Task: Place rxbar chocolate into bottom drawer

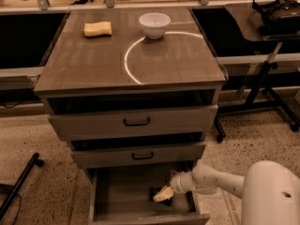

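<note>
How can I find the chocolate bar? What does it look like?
Look at the grey-brown cabinet, then down to its open bottom drawer. The gripper reaches into it, and the rxbar chocolate is the small dark thing at the gripper's tip. It is the only dark item there; the yellow sponge and white bowl sit up on top.

Bottom drawer: partly covered, partly cropped

The gripper (162, 194) sits low inside the bottom drawer (112, 191), toward its right side. Touching its left tip, only a small dark sliver shows, likely the rxbar chocolate (154, 191). The wrapper print is too small to make out, and the bar is not gripped. Above and behind the gripper, the drawer's rear is hidden under the middle drawer (138, 155). Below the gripper, the drawer front runs off the lower edge. To its right, the robot's white body (272, 196) is cut off at the corner.
</note>
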